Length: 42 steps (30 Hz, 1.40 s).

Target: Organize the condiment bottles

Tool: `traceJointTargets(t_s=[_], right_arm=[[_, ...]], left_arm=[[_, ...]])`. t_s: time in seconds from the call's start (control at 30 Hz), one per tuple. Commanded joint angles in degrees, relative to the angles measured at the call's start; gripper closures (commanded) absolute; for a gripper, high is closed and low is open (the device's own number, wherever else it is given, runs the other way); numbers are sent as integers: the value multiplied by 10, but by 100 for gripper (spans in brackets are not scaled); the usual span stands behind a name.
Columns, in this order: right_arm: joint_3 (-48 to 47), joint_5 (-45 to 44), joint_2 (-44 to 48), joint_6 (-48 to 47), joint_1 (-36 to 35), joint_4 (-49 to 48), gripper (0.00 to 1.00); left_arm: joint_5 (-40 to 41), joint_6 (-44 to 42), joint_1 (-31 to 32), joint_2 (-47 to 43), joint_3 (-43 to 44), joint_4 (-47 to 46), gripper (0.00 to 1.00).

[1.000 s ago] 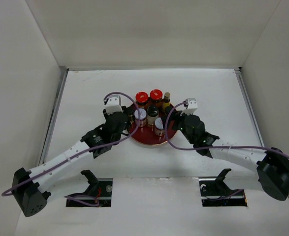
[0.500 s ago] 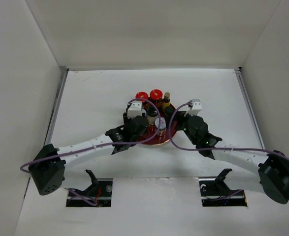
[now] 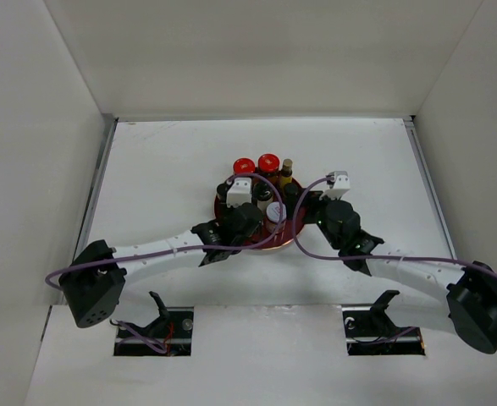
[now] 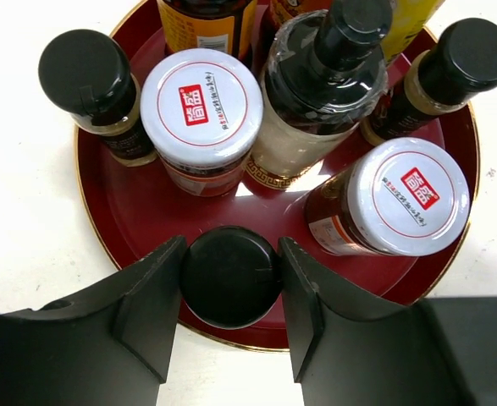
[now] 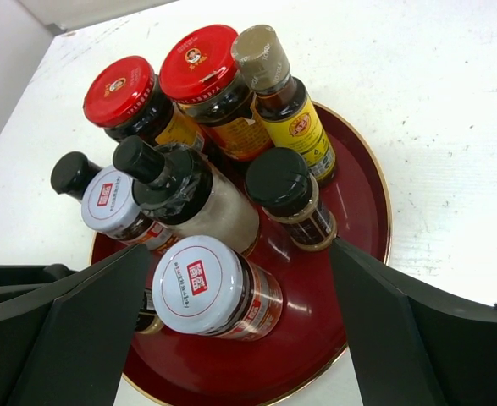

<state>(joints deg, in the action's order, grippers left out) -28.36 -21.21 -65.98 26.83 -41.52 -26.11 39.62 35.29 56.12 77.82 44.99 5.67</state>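
Grips a small black-capped bottle (image 4: 229, 277) with the left tool (image 4: 231, 283), fingers (image 4: 151, 296) pressed on either side of its cap, at the near rim of the round dark red tray (image 4: 146, 211). Holds the right tool (image 5: 231, 288) spread wide at the tray's near-right side. Finds the condiment bottles (image 3: 268, 162) clustered upright on the tray, mid-worktop (image 3: 163, 161): two red-lidded jars (image 5: 119, 91) (image 5: 199, 63) and a gold-capped bottle (image 5: 261, 55) toward the far edge, two white-lidded jars (image 4: 201, 103) (image 4: 409, 196) nearer.

a white table (image 3: 163, 152) sits boxed in by plain white walls (image 3: 256, 51) on three sides, evenly lit.
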Motion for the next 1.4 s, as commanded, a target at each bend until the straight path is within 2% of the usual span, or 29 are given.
traceJointTargets(t_s=[0.0,0.37,0.57,0.77,0.97,1.07,1.13,1.37], right_arm=[[2,-13,16,6,6,-33,6],[10,-15,35,6,15,-32,4],[11,-16,37,6,15,-32,2],[13,-16,42,6,17,-32,0],[14,-16,45,6,17,-32,0],[16,-16,45,6,19,-32,0],[17,-19,49,6,20,-33,0],[23,-46,52,7,24,-32,0]], left_arm=[[6,9,6,-1,0,-34,56],[6,11,11,24,0,-39,56],[7,11,11,26,1,-39,51],[4,11,16,31,4,-39,38],[10,11,18,17,5,-39,29],[13,9,17,-11,1,-42,15],[15,5,13,-43,-9,-53,1],[50,-41,-5,-179,-60,-106,0]])
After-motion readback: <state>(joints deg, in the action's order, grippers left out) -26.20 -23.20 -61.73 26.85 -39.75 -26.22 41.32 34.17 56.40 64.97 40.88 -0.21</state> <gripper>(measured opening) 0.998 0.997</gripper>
